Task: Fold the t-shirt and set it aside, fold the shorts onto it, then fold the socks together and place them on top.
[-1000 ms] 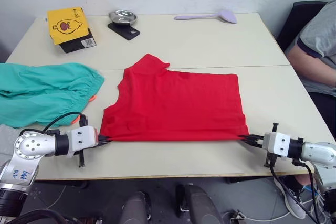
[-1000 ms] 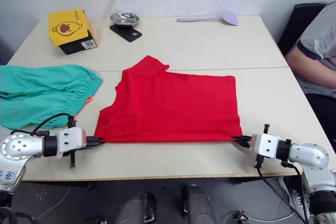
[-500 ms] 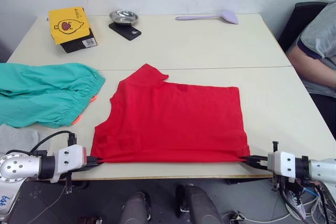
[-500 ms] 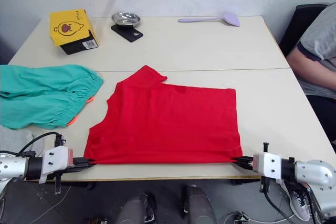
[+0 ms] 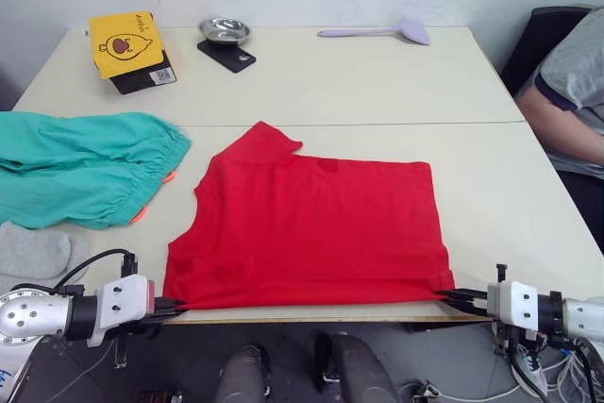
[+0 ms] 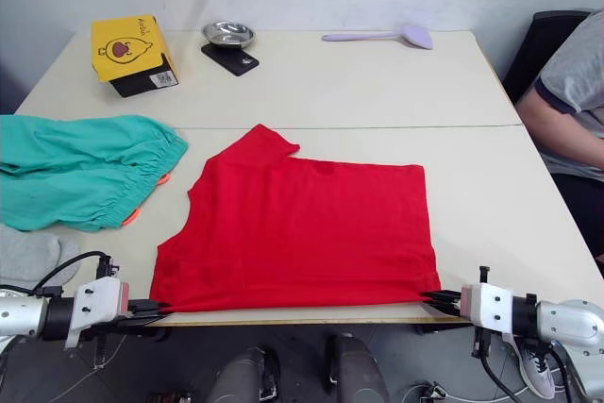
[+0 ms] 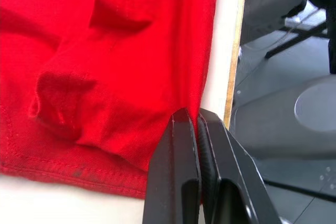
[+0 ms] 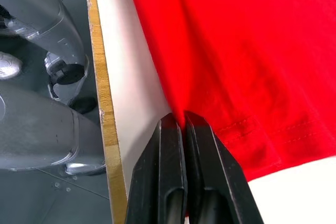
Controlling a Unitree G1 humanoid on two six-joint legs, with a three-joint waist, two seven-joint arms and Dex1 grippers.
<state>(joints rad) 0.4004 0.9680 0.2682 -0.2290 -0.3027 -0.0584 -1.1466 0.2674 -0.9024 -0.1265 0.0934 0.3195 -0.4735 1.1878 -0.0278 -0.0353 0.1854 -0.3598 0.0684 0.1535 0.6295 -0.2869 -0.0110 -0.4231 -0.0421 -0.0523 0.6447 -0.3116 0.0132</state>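
Left eye view: one t-shirt (image 5: 311,228), one shorts (image 5: 80,176), two pincers.

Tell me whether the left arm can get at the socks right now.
Probably not yet: the left gripper is shut on the t-shirt corner at the table edge. The socks lie close beside that arm, nothing between.
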